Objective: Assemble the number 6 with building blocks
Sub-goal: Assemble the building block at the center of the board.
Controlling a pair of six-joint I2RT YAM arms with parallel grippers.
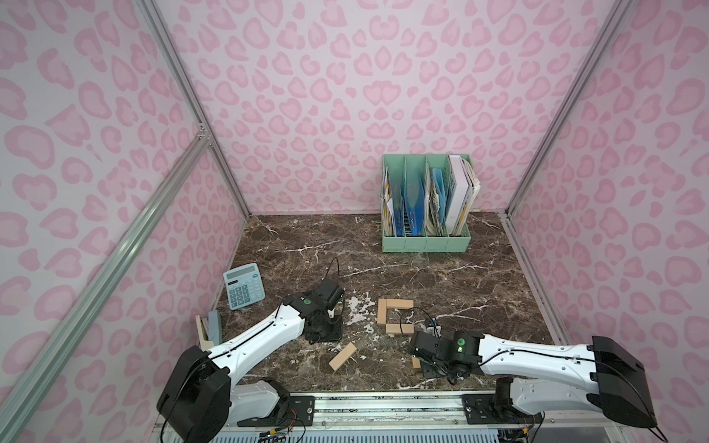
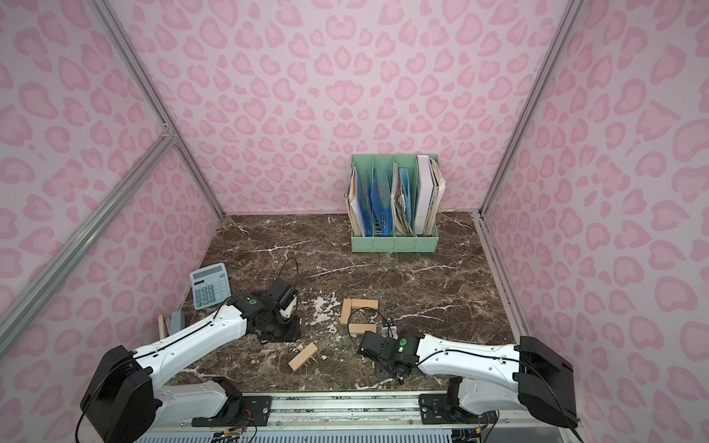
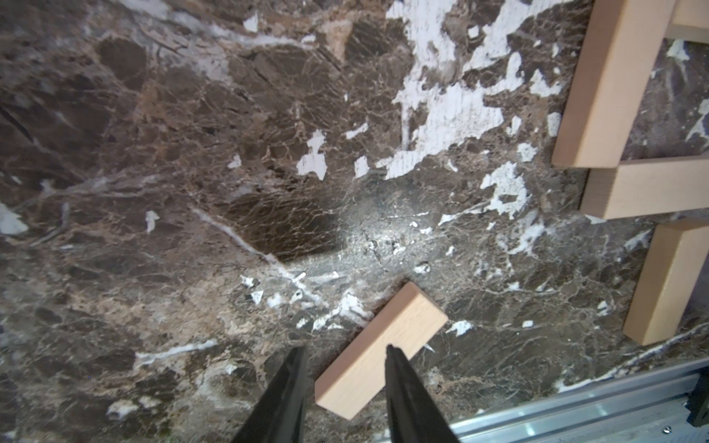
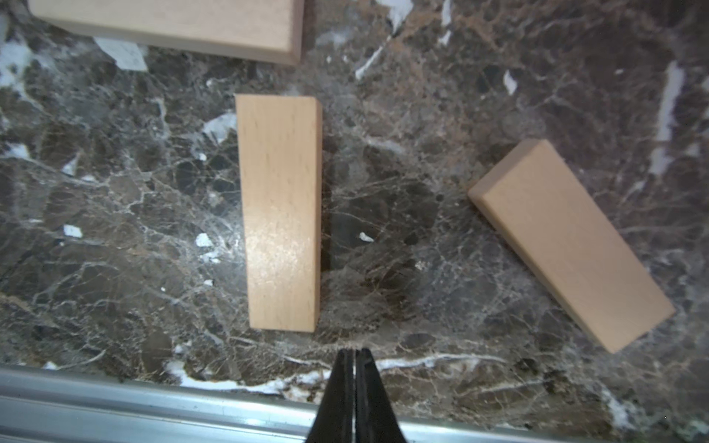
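Right fingers (image 4: 337, 387) shut empty, left fingers (image 3: 284, 395) narrowly parted; four-plank partial 6 (image 1: 399, 328) awaits more, loose plank (image 1: 342, 356) beside it.

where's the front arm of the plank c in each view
In a top view: the front plank is the C's near arm.
In a top view: front plank, same spot.
Left wrist: front plank, crosswise at the end of the upright plank, running out of frame.
Right wrist: front plank, cut by the frame, beyond the nearer plank ahead of the right gripper.
Shared landmark: the metal front rail, in all four.
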